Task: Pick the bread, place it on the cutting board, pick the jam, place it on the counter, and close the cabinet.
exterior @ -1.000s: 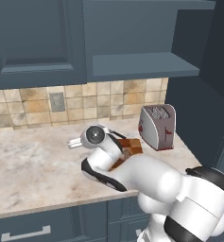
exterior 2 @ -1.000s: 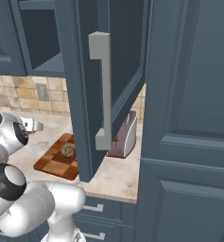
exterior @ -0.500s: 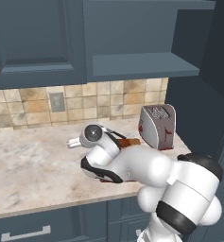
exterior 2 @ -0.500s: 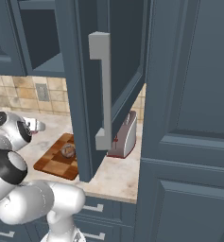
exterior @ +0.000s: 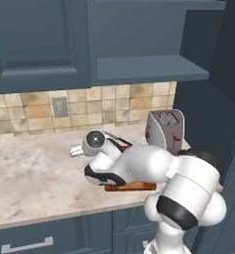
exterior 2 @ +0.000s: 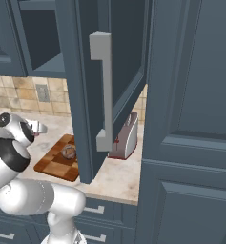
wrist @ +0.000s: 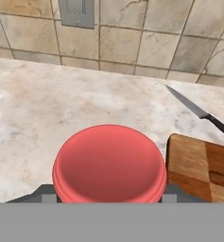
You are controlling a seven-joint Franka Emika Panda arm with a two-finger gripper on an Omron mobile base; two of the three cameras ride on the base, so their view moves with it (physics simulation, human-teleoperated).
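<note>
The jam (wrist: 109, 165), a red jar seen from its top, sits between my fingertips, and my gripper (wrist: 109, 194) is shut on it just above the counter (wrist: 47, 104). The cutting board (wrist: 203, 165) lies right of the jar. In the right base view the bread (exterior 2: 68, 152) rests on the cutting board (exterior 2: 52, 164), with my gripper (exterior 2: 38, 127) to its left. My gripper (exterior: 77, 150) hangs low over the counter (exterior: 34, 173) in the left base view too. The cabinet door (exterior 2: 86, 71) stands open, its silver handle (exterior 2: 103, 90) facing me.
A knife (wrist: 193, 108) lies on the counter behind the board. A silver toaster (exterior: 164, 130) stands at the right end of the counter, under the open cabinet shelf (exterior: 148, 69). A wall outlet (wrist: 76, 12) sits in the tiled backsplash.
The arm's elbow and upper links have risen, while the hand with the jam has stayed almost in place, low over the counter.
</note>
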